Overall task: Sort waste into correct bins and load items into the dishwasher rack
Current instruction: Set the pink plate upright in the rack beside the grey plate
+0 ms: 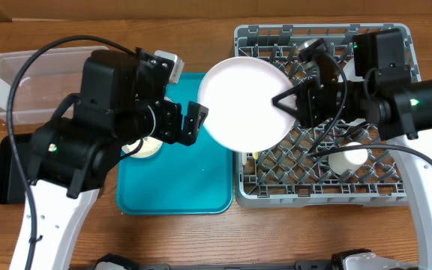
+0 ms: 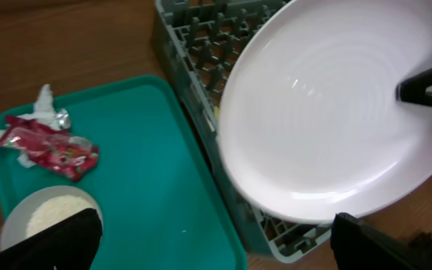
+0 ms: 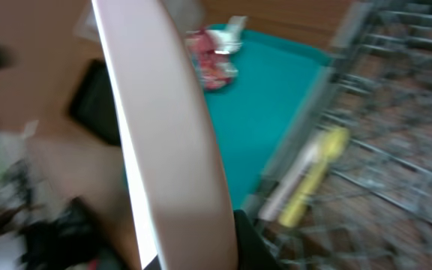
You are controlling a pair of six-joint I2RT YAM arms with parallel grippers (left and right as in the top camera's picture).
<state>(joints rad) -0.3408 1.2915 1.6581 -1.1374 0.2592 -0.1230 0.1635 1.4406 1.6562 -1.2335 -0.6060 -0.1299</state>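
Note:
A white plate [image 1: 242, 101] hangs tilted over the left edge of the grey dishwasher rack [image 1: 381, 191]. My right gripper [image 1: 282, 101] is shut on its right rim. In the right wrist view the plate [image 3: 163, 127] stands edge-on, with one black finger [image 3: 257, 244] pressed against it. My left gripper [image 1: 188, 121] stands open at the plate's left edge, its fingers [image 2: 58, 244] wide apart over the teal tray [image 2: 163, 165]. On that tray lie the red wrapper [image 2: 47, 146], the white napkin [image 2: 46, 99] and a bowl of rice [image 2: 51, 214]. A yellow spoon [image 3: 313, 176] and a white fork [image 3: 287, 191] lie in the rack.
A clear tub [image 1: 28, 82] stands at the far left, and a black tray [image 1: 6, 176] lies in front of it, partly under my left arm. A white cup [image 1: 349, 160] sits in the rack's front part. Upright pegs fill the rack [image 2: 201, 45] below the plate.

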